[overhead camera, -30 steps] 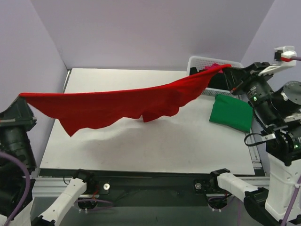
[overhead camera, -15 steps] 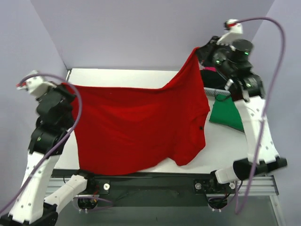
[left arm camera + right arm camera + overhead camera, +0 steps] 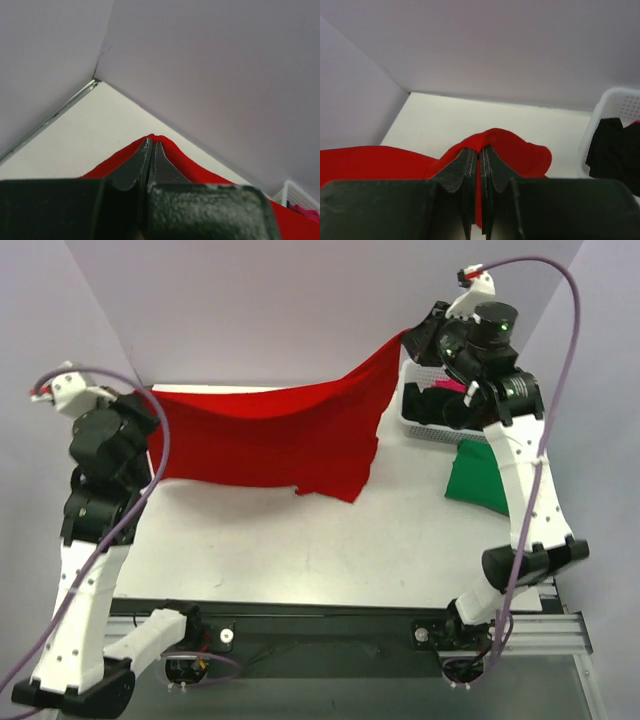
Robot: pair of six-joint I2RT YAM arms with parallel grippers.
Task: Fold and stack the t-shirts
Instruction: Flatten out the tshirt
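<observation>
The left claw (image 3: 151,143) is clamped tight on one corner of the red shirt (image 3: 290,435). In its wrist view a small peak of red cloth pokes out past the closed tips. The right claw (image 3: 480,149) is pinched on the opposite corner in the same way, with a fold of red bulging around its tips. Seen from above, the right claw is held higher than the left and sits over the far right of the desk (image 3: 330,540), high up and to the left of the basket (image 3: 425,426).

The shirt hangs between the two claws like a banner across the far half of the desk. Its top edge sags in the middle and its loose lower edge droops toward the surface. Whether the lowest corner touches the desk cannot be told.

To the right, a green shirt (image 3: 480,480) lies folded on the desk just on the near side of the basket, partly hidden by the right arm. The basket holds a black shirt (image 3: 615,145) and a pink shirt (image 3: 447,386), not yet taken out.

The step in hand looks like spreading the red shirt, held up by two corners so it can be laid flat before any fold. One shirt seems done, so the task is at an early stage.

The next move probably calls for both claws to come down together at a matching height, with the cloth kept taut. The right claw would need to stay clear of the basket rim so the shirt does not drape over it. The hanging edge should land first and the rest be drawn out smooth, with no bunching under the middle
</observation>
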